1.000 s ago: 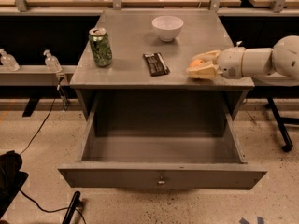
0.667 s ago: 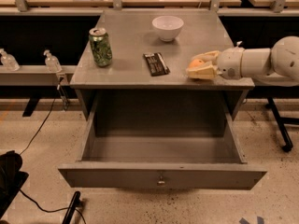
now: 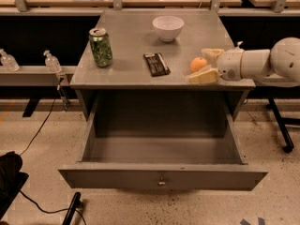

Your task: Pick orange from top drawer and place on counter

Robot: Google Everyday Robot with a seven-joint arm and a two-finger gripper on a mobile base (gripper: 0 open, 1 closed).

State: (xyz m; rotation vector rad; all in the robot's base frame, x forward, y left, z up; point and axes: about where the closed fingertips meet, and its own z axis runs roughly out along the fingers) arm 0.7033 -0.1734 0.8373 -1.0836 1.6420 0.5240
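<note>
Orange (image 3: 198, 63), round, its heading not discernible, sits on the counter (image 3: 126, 46) near the right front edge, between the spread fingers of the gripper (image 3: 202, 66); top drawer (image 3: 159, 177) stands pulled out.

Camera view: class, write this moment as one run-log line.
gripper: open, at right front of counter | orange: on counter, between fingers | top drawer: pulled open
</note>
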